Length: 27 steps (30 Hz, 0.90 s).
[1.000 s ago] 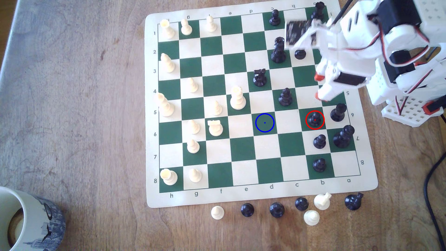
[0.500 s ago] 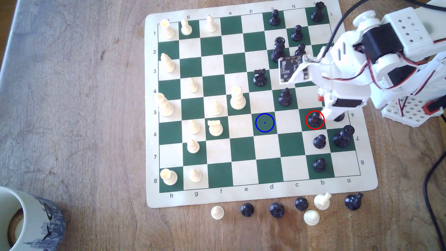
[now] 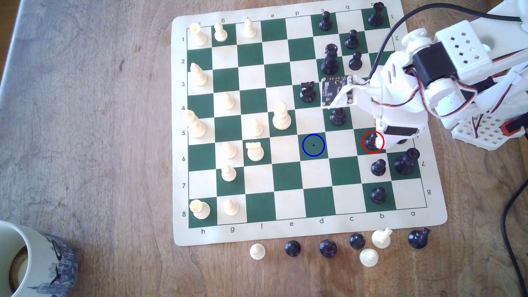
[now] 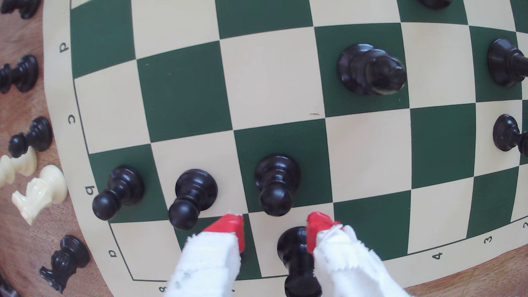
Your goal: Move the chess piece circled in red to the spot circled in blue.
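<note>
- Claw [image 4: 275, 228]: since a second ago it has travelled from above the board's right side, about mid-height, in the exterior view, down onto the red-ringed square. It is partly open and grasps nothing; in the wrist view its two red-tipped fingers [image 4: 228, 227] stand apart just short of the pawn's head.
- Chess piece circled in red [image 3: 371, 141]: black pawn, unmoved on its dark green square across all three exterior views, now partly covered by a white claw tip. Glossy moulded finish, ball head, collar, flared round base.
- Spot circled in blue [image 3: 313, 145]: vacant dark green square, two squares toward the exterior view's left in the same row; one cream square lies between.
- Meaning for the task: approach looks nearly complete; the grasp is not yet made, and lift, carry and placement all remain.
- Neighbouring black piece [image 4: 298, 261]: stands right against one claw finger in the wrist view, a likely knock hazard on closing.
- Chessboard [image 3: 288, 177]: flat flexible mat, matte, green and cream squares, printed letters and numbers along the border.
- Desk [image 3: 100, 128]: worn brown wood grain, carrying captured pieces and a printed mug [image 3: 37, 260].
- Claw fingers: white fibrous wrapping with frayed edges, smooth red tips.
</note>
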Each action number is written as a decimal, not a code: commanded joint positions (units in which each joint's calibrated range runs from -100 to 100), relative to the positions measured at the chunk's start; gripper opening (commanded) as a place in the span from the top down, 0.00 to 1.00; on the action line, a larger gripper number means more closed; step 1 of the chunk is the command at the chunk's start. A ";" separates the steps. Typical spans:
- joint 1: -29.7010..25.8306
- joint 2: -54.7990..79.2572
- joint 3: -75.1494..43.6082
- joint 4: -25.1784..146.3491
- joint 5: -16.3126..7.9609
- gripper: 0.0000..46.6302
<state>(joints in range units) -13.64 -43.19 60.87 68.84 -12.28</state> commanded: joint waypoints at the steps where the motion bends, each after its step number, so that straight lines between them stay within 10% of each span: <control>1: 0.23 0.15 0.51 -2.18 0.29 0.73; 27: 0.39 3.55 2.96 -8.24 1.81 0.75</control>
<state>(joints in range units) -13.57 -39.42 64.21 61.20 -10.62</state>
